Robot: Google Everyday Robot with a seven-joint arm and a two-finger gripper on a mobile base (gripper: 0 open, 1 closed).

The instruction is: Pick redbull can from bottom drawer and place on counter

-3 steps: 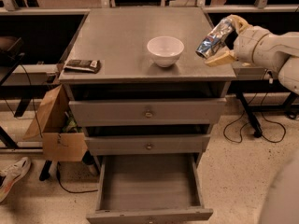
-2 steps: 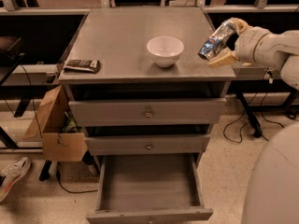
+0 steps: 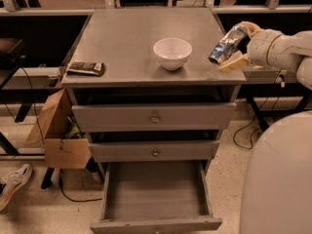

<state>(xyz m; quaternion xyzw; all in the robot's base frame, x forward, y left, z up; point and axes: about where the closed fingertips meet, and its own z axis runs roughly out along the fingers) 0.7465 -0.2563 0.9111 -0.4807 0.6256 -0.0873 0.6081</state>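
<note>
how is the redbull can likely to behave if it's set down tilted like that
The redbull can is being released tilted from the end effector over the right edge of the counter. Slim and round, it would probably roll if laid down sideways. Its shiny metal skin looks slippery and likely dents under a hard squeeze.

The single camera looks down from high in front, squarely facing the drawer fronts. The matte grey square table [image 3: 126, 38] fills the upper frame and the open deep grey bottom drawer [image 3: 156, 199] reaches the lower edge. The cream two-finger hand [image 3: 236, 48], releasing a slim silver-blue can [image 3: 225, 45], sits at upper right.
</note>
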